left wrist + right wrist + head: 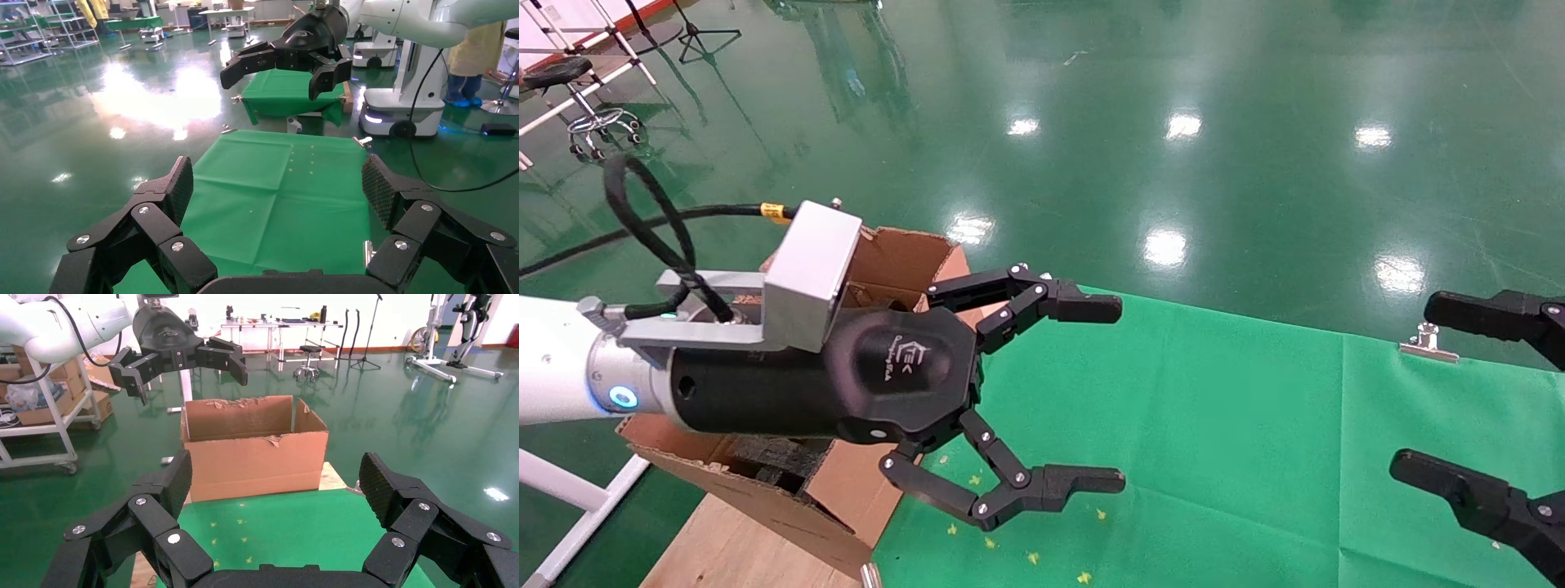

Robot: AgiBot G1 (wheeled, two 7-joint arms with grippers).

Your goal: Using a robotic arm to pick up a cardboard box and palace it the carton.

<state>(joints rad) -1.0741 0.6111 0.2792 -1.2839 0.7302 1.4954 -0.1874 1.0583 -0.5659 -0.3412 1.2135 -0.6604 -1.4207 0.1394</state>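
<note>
The carton [903, 255] is large, brown, with torn flaps, and stands at the left end of the green-clothed table. Black foam [772, 457] shows inside it. In the right wrist view the carton [251, 450] stands beyond the cloth. My left gripper [1121, 394], on the white arm with silver wrist, is open and empty; it hovers by the carton's table-side wall, pointing over the cloth. It also shows in the right wrist view [180, 358], above the carton. My right gripper [1410, 385] is open and empty at the right edge. The small cardboard box is out of view.
The green cloth [1214, 425] carries small yellow marks [1034, 558]. A metal clip [1428, 343] holds its far edge. A wooden board [731, 547] lies under the carton. Another robot base [401, 104] and a second green table [284, 95] stand beyond.
</note>
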